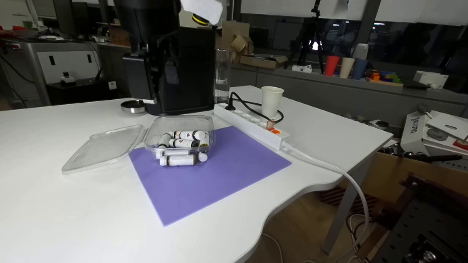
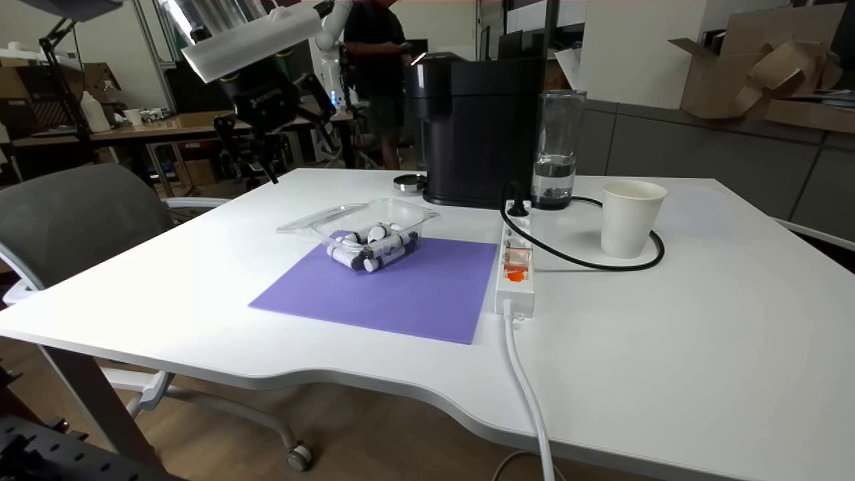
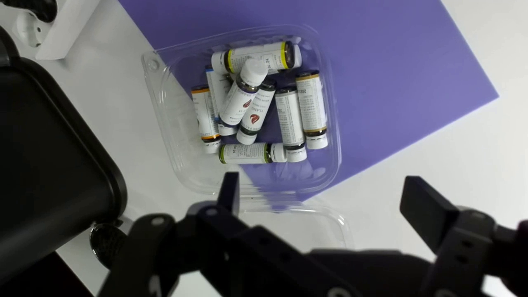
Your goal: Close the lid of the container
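The clear container (image 1: 155,128) holds several small white-capped bottles and stands partly on the purple mat; it also shows in an exterior view (image 2: 427,215) and the wrist view (image 3: 175,156). Its transparent lid (image 1: 106,148) is folded open, joined along one edge, and lies beside it on the white table; it also shows in an exterior view (image 2: 319,219). In the wrist view the near part of the lid (image 3: 295,227) is hidden behind my gripper (image 3: 321,180). My gripper is open and empty, raised above the table in both exterior views (image 2: 302,164), touching neither lid nor container.
A tall black machine (image 1: 193,73) stands behind the container, with a round metal dish (image 1: 133,106) beside it. A white power strip (image 1: 248,122) with cables, a white cup (image 1: 271,102) and a clear cylinder (image 2: 556,150) stand nearby. The purple mat (image 1: 215,179) lies under the container.
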